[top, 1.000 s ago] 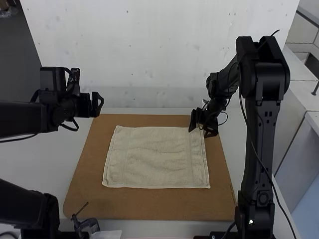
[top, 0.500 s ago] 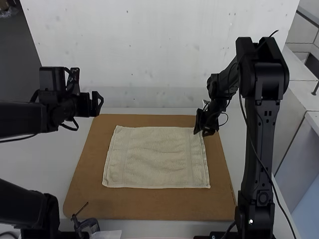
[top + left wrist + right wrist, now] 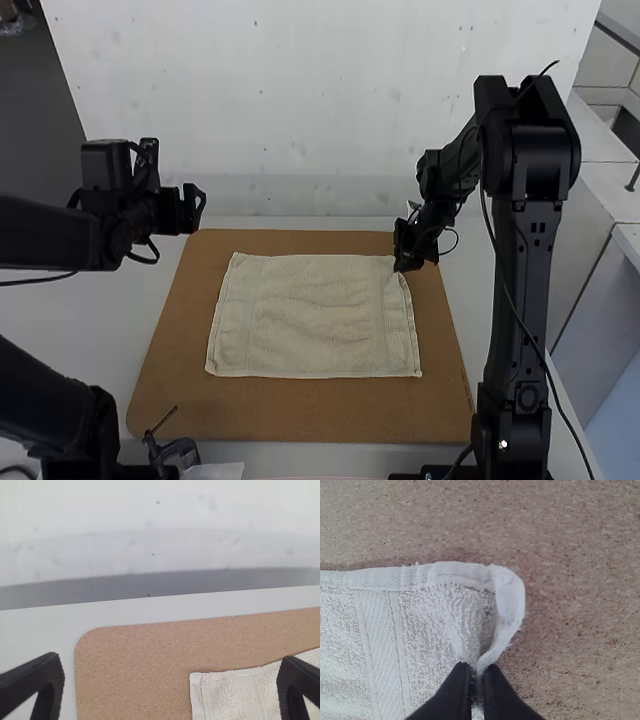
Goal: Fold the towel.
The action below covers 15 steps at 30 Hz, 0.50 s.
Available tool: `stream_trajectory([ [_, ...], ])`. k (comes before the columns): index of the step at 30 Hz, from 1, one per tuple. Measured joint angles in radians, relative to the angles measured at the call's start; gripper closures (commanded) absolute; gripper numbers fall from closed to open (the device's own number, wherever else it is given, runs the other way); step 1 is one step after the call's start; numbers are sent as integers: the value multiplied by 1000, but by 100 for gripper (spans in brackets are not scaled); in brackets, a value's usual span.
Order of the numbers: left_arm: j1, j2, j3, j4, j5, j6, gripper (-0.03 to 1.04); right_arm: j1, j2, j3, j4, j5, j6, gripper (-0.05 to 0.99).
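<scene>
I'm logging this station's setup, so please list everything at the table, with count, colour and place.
Towel: one, cream, spread on the board, its far right corner pinched
Board: one, brown, under the towel
Table: one, pale, under the board
Clamp-like item: one, dark, at the near edge, left of centre
Sheet: one, white, just right of that item
Cables: several, black, along the arms
Arms: two, black, left arm and right arm
Left gripper: one, black, open, near the board's far left corner
Right gripper: one, black, shut on the towel's corner
</scene>
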Motion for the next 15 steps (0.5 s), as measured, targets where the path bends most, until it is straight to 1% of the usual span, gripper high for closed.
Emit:
stream_trajectory([
  [4,0,98,1,54,0,0,8,-3,-3,-14,18,-11,0,91],
  [7,0,198,29,56,8,-3,8,-3,-10,-27,28,-14,0,91],
  [10,-4,284,74,56,32,-9,8,-3,-20,-42,31,-21,0,91],
  [13,-20,342,117,58,52,-13,8,-3,-29,-58,27,-27,0,91],
  [15,-34,367,142,34,68,-19,8,-3,-31,-59,27,-28,0,91],
])
